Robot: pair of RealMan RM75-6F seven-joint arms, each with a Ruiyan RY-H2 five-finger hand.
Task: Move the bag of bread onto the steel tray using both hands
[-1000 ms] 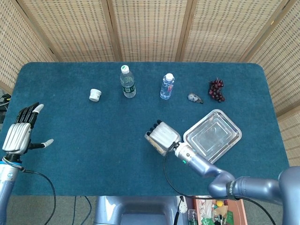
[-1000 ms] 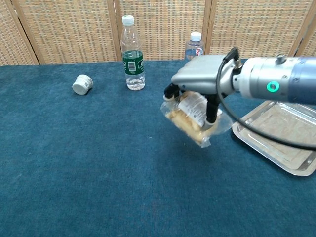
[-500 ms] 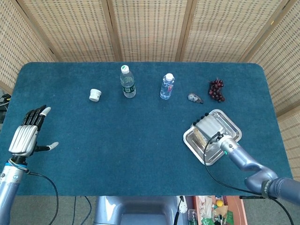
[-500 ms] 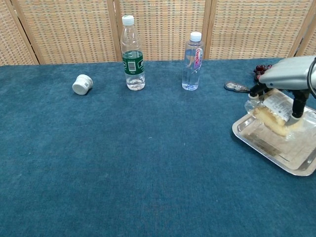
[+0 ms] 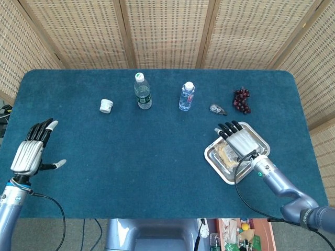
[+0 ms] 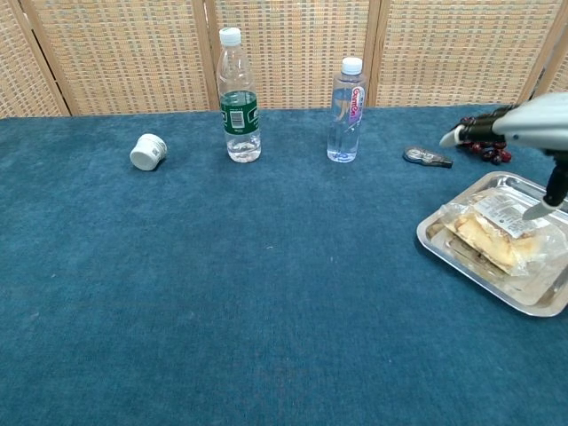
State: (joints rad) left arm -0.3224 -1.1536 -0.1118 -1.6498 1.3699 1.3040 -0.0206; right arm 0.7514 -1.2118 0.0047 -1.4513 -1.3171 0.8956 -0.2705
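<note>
A deep teal cloth is covering the table [image 5: 104, 167]. The steel tray [image 6: 444, 246] is gleaming silver, and the clear bag of bread [image 6: 501, 235] in it is showing pale golden bread and a white label. One bottle [image 6: 239, 98] is wearing a green label under a white cap; the other bottle [image 6: 346, 111] is showing a pinkish one. The grapes [image 5: 241, 100] are looking dark red, the small jar [image 6: 147, 152] white. Both hands, left [image 5: 29, 151] and right [image 5: 239, 139], are showing silver-grey backs with black fingers. Behind, tan woven screens [image 5: 167, 31] are standing.

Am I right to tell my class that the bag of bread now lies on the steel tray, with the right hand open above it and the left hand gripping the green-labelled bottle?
Not quite. The left hand grips nothing: the head view shows it open near the table's left edge, far from the green-labelled bottle. The rest holds: the bag of bread lies on the steel tray, with the right hand open above it.
</note>
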